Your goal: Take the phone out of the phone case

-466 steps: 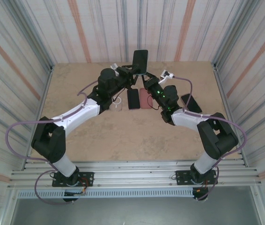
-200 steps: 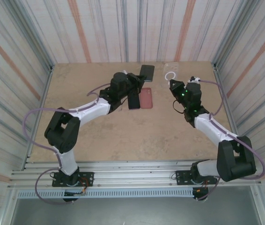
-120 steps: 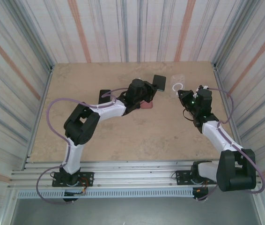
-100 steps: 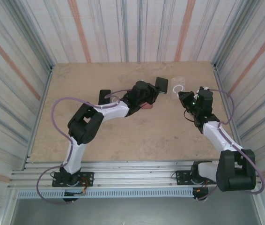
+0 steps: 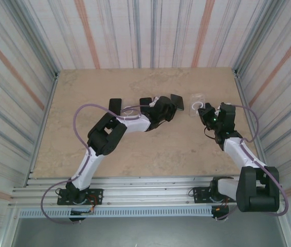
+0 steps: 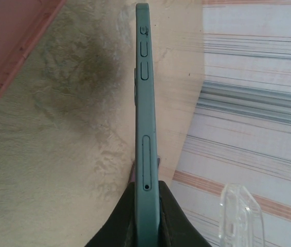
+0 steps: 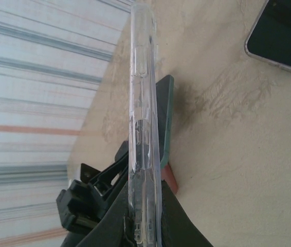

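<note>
separation looks done: the left fingers (image 6: 119, 222) are clamped on the bare phone (image 6: 146, 118), held edge-on over the bench (image 6: 58, 144). the right fingers (image 7: 115, 218) pinch the empty clear case (image 7: 141, 92), apart from it. next, each needs lowering flat and releasing.

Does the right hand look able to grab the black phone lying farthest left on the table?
Probably not: the right hand is shut on the clear case, and the left arm lies between it and that black phone.
</note>
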